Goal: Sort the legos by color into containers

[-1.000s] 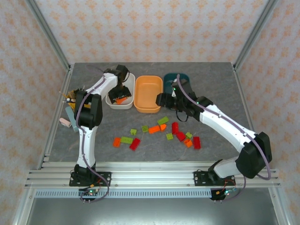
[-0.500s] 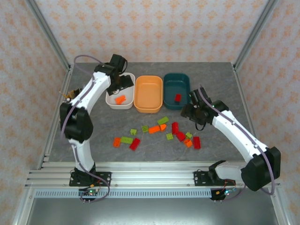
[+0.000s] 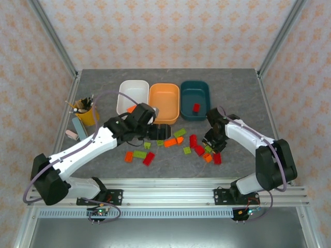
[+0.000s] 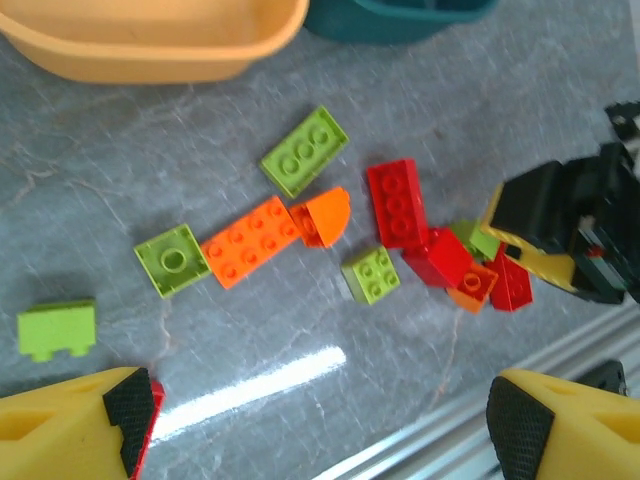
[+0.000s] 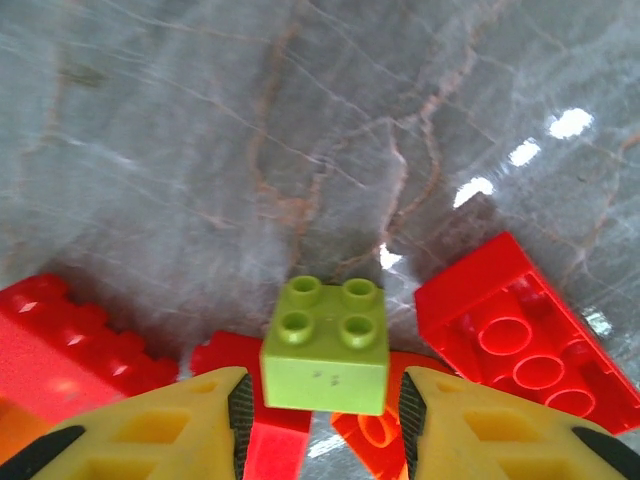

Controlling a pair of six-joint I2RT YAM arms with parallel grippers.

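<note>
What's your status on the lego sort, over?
Left tool open over loose bricks. Right tool astride lime brick, narrow gaps, no grip yet. One red brick in teal tub. In the way: red neighbours crowding it.

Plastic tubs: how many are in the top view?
3, side by side: white rounded plastic tub left, orange plastic tub middle, dark teal plastic tub right. None seems hidden.

Grey table [image 3: 238, 93]: tubs [image 3: 164, 120], legos [image 3: 138, 154], perhaps pens [image 3: 83, 103]

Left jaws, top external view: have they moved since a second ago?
Yes. The left jaws left the white tub and came toward the near table edge, now by the loose bricks in front of the orange tub.
</note>
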